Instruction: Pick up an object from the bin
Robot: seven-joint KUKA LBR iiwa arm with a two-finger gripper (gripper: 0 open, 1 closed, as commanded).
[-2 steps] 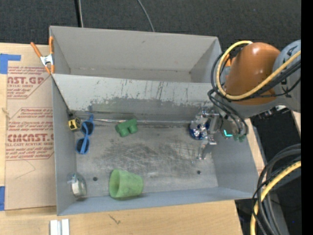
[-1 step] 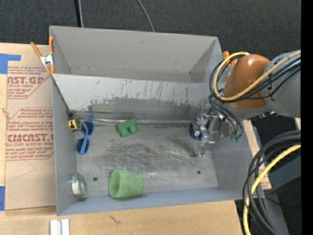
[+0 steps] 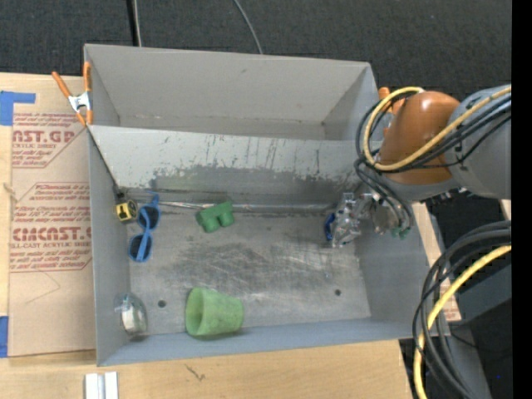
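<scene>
Over the right edge of the grey metal bin reaches the arm, its orange cover and looped cables hanging above the right wall. The gripper is low at the floor, close to that wall and about midway between the bin's far and near edges. Whether it is open or closed I cannot tell.

The largest loose thing is a pale green cup lying on its side near the near edge, left of the middle. Next in size is a pair of blue glasses near the left wall, then a small green block towards the far edge. A clear round thing sits in the near left corner, and a tiny yellow and black piece lies beside the glasses against the left wall.

Smallest of all is the small blue thing, which lies right at the gripper's tip on its left side; it is too small to name. I judge it to be light, probably stiff plastic, so weight should be no trouble. Being so small, it could skid on the bare metal or pop out sideways. The safest hold would be across its narrow middle, taken low and squarely.
</scene>
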